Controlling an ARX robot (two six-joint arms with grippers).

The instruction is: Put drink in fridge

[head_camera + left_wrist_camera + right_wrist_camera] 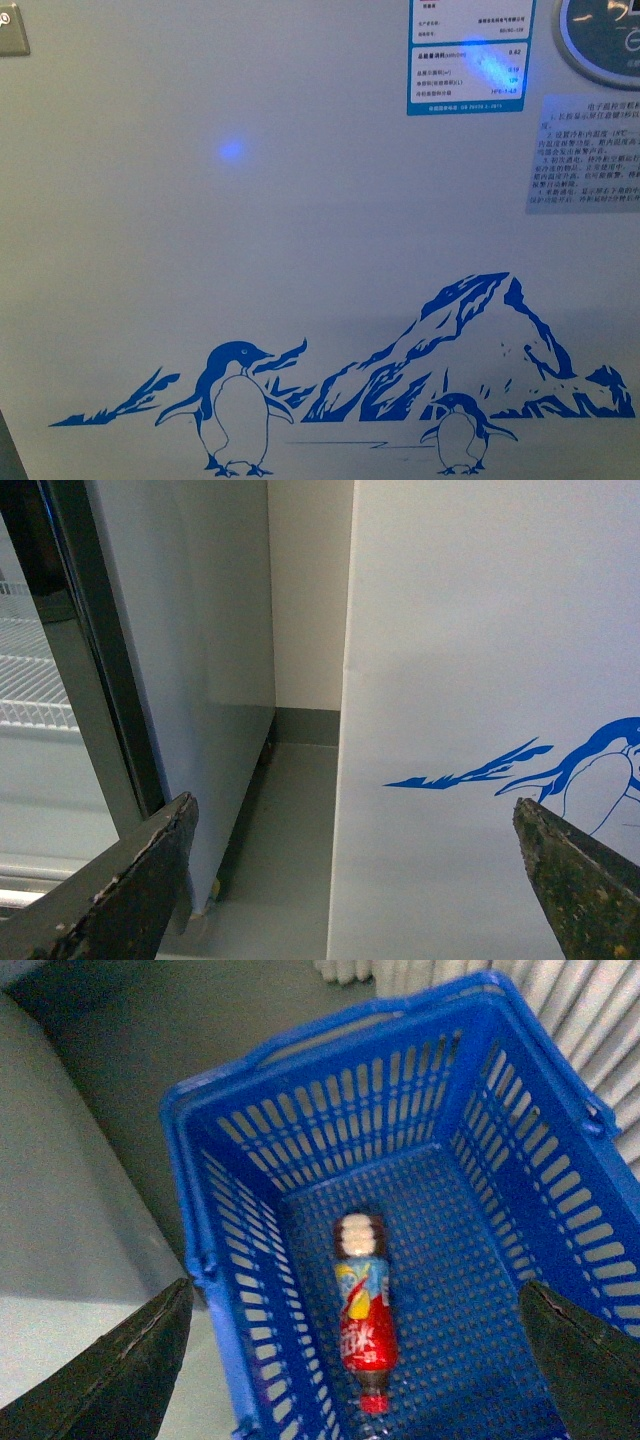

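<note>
The right gripper [355, 1290], jaws spread wide, hangs above the blue basket [232, 1290]. The drink [362, 1310] lies on its side on the basket's floor, showing a red cap, a red, yellow and blue label, and brownish liquid. The left gripper [354, 802], also spread, faces the white, penguin-printed fridge [480, 630].

Of our left gripper [355, 805] we see two dark, wedge-shaped fingers [120, 885], scuffed along the edges and flecked with pale, yellowish chips. Our right gripper [355, 1295] shows the same dark wedges, but its fingers [105, 1385] look cleaner — a thin pale line traces each edge.
</note>
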